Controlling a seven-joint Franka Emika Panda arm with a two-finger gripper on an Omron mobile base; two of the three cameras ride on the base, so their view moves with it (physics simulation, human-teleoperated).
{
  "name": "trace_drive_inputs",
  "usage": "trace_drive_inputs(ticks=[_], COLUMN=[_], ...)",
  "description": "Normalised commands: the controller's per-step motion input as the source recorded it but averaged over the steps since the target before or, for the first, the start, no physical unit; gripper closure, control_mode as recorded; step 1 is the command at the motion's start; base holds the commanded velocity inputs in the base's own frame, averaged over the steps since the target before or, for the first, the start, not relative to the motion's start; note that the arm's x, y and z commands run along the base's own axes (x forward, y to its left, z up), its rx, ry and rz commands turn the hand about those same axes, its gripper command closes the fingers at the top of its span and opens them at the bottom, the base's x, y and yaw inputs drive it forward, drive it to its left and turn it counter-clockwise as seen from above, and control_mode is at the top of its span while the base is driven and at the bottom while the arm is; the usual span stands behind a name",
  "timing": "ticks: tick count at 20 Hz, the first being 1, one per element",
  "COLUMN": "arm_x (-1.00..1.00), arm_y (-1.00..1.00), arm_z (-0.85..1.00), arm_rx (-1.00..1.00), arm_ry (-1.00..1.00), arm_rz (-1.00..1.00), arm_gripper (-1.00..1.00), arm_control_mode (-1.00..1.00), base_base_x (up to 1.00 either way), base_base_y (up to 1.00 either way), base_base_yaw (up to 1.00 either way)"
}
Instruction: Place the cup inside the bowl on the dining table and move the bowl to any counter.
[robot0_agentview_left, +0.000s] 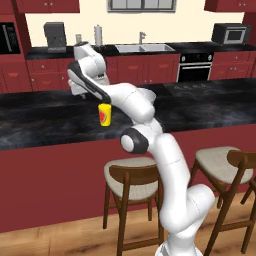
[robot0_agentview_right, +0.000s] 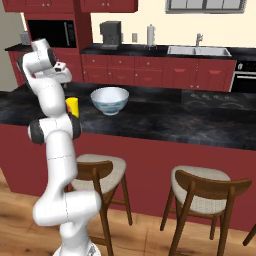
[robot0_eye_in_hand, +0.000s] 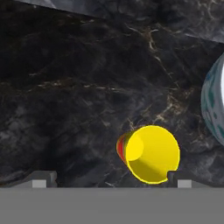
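Room: red-cabinet kitchen; sink counter runs along the far wall.
Island counter: glossy black marble, carries both things.
Bowl: upright, empty, at the cup's 3 o'clock in the hand view.
Cup: stands upright under the hand.
Fingers: spread apart, empty; best centre over the cup before descending.
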Motion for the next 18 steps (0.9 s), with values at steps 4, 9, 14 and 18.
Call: trace_drive_inputs(ticks=[4,9,14,18], arm_x=[0.29,0.38,0.21,0.12], arm_y=[0.0,-0.02,0.0,0.0], arm_z=[-0.21,-0.03,-0.02,-0.04], arm_rx=[0.0,0.0,0.0,0.0], arm_ry=[0.08,0.11,0.12,0.11], arm_rz=[0.0,0.01,0.0,0.0], arm_gripper=[-1.0,-1.0,-1.0,-1.0], arm_control_mode=[-1.0,-1.0,-1.0,-1.0], base_base_x=[0.0,0.0,0.0,0.0], base_base_y=[0.0,0.0,0.0,0.0], base_base_yaw=[0.0,0.0,0.0,0.0])
